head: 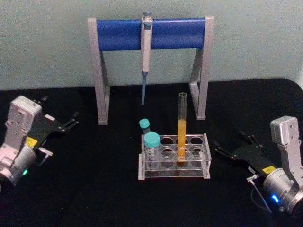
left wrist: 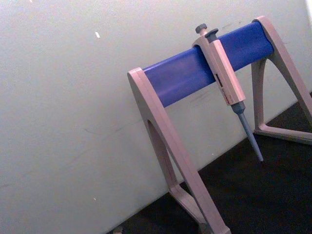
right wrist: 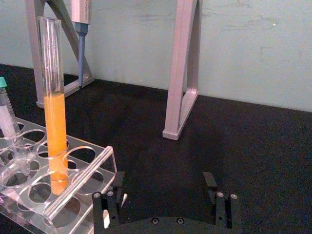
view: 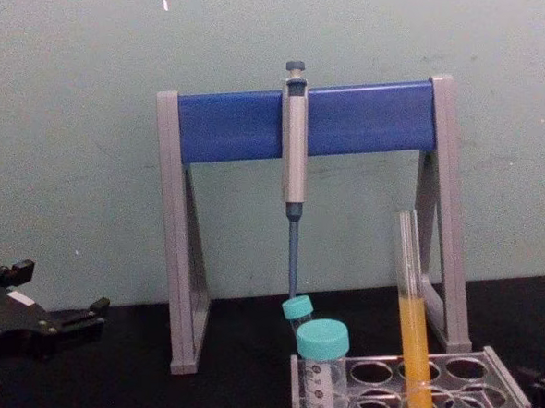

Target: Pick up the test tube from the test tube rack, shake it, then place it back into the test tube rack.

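So far nothing is held. We see the test tube (head: 182, 127) standing upright in a middle hole of the test tube rack (head: 206, 156), which sits near the middle of the black table (head: 94, 189), toward its front edge. Two teal-capped vials (head: 151, 150) occupy the rack's left end, apart from the tube.

Our right gripper (head: 232, 151) rests just beside the rack's right end with its jaws spread and empty, pointing toward the tube. Our left gripper (head: 66, 124) lies well apart near the table's left edge, also spread and empty.

We judge the tube light, stiff, smooth and breakable, so a gentle, centred pinch suits it. Its bare glass above the orange liquid stands clear of the rack and offers the best hold. Being uncapped, it could spill if shaken hard or tipped. The pipette (head: 145, 56) hanging on the blue stand (head: 118, 33) behind stays clear of a straight lift.
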Robot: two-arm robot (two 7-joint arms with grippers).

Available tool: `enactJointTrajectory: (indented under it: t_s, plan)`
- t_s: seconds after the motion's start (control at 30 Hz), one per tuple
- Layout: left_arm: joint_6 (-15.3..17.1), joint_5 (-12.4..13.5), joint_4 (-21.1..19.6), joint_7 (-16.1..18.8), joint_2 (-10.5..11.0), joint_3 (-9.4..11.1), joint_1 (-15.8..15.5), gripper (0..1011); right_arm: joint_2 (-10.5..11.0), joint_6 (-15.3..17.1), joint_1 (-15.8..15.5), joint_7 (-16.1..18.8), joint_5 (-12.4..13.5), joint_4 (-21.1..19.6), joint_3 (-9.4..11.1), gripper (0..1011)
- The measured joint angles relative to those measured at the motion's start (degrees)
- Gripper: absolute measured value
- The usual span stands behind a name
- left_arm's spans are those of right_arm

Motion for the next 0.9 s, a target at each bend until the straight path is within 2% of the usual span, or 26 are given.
enactJointTrajectory:
  t_s: [0.9]
  plan:
    - [0.0, 0.0, 0.0, 0.0, 0.0, 0.0, 0.0, 1002, 0.1, -0.1, 0.0, -0.1, 0.1, -0.2, -0.1, 1000]
